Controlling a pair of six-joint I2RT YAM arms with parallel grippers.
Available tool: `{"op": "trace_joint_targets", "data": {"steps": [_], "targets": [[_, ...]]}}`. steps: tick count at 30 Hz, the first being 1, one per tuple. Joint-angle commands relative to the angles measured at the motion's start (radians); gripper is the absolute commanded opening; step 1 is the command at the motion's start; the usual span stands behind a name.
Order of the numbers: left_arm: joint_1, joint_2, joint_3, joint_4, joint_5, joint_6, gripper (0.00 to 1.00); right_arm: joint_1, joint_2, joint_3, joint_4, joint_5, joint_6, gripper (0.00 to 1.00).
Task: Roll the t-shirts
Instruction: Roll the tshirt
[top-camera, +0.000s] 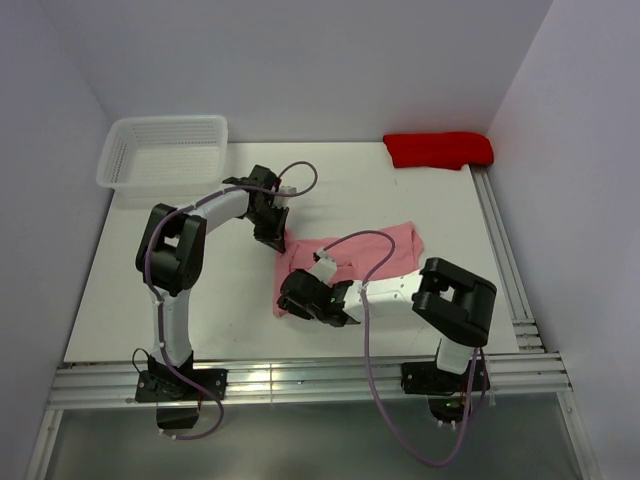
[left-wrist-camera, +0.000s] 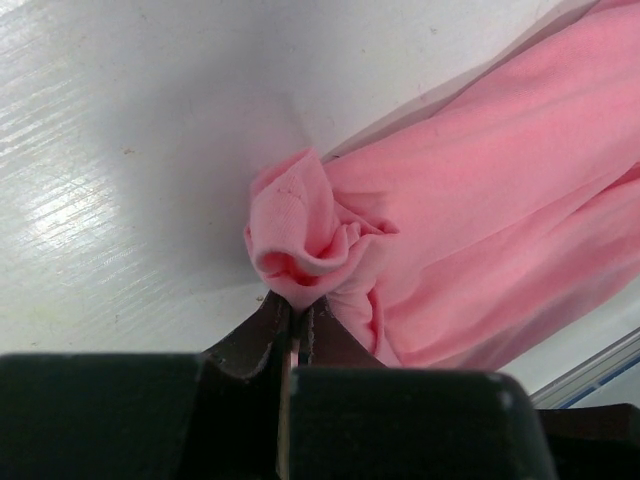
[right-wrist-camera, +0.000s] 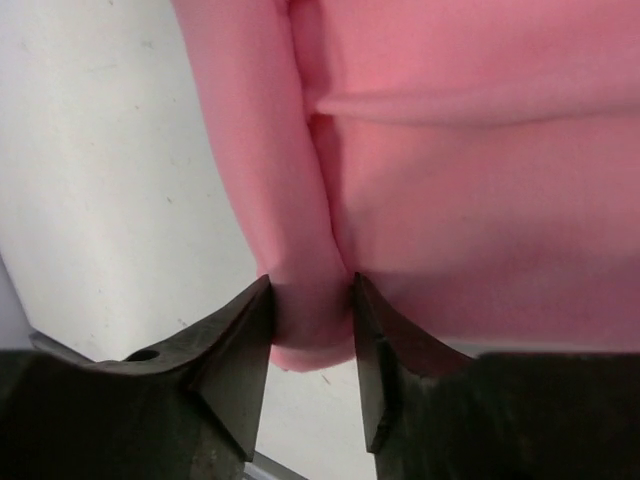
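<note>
A salmon-pink t-shirt (top-camera: 385, 250) lies folded into a long strip across the middle of the white table. My left gripper (top-camera: 272, 236) is at its far left corner, shut on a bunched bit of fabric (left-wrist-camera: 300, 235) with the jaws nearly touching. My right gripper (top-camera: 290, 298) is at the near left end, its jaws partly open around a thick rolled fold of the shirt (right-wrist-camera: 300, 250). The shirt's left end is partly hidden by both grippers in the top view.
A white mesh basket (top-camera: 165, 152) stands at the far left. A red folded garment (top-camera: 438, 150) lies at the far right. Aluminium rails (top-camera: 300, 380) run along the near edge and the right side (top-camera: 505, 260).
</note>
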Motion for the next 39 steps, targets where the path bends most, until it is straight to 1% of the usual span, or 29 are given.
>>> {"op": "trace_joint_targets", "data": {"steps": [1, 2, 4, 9, 14, 17, 21, 26, 29, 35, 39], "targets": [[-0.003, 0.005, 0.016, 0.020, -0.086, 0.014, 0.00, 0.024, -0.049, 0.035, -0.181, 0.037, -0.027, 0.48], [-0.005, 0.005, 0.016, 0.019, -0.086, 0.014, 0.00, 0.024, -0.050, 0.055, -0.213, 0.050, -0.037, 0.52], [-0.006, 0.007, 0.019, 0.016, -0.089, 0.010, 0.00, 0.024, -0.052, 0.119, -0.305, 0.070, -0.063, 0.55], [-0.009, 0.007, 0.024, 0.013, -0.087, 0.005, 0.00, 0.022, -0.058, 0.248, -0.462, 0.151, -0.103, 0.57], [-0.017, 0.008, 0.027, 0.010, -0.089, 0.004, 0.00, 0.007, -0.003, 0.380, -0.528, 0.212, -0.178, 0.56], [-0.018, 0.008, 0.030, 0.011, -0.086, 0.001, 0.00, -0.021, 0.067, 0.464, -0.539, 0.237, -0.231, 0.51], [-0.020, 0.010, 0.033, 0.005, -0.090, 0.002, 0.00, -0.032, 0.187, 0.613, -0.582, 0.286, -0.276, 0.50], [-0.020, 0.015, 0.035, 0.003, -0.087, 0.002, 0.00, -0.036, 0.299, 0.779, -0.694, 0.350, -0.311, 0.49], [-0.020, 0.015, 0.035, 0.002, -0.090, 0.004, 0.00, -0.038, 0.356, 0.846, -0.764, 0.369, -0.310, 0.49], [-0.020, 0.021, 0.042, -0.003, -0.089, 0.005, 0.00, -0.036, 0.416, 0.883, -0.804, 0.344, -0.314, 0.49], [-0.022, 0.024, 0.045, -0.006, -0.092, 0.005, 0.00, -0.029, 0.474, 0.943, -0.894, 0.360, -0.290, 0.50]]}}
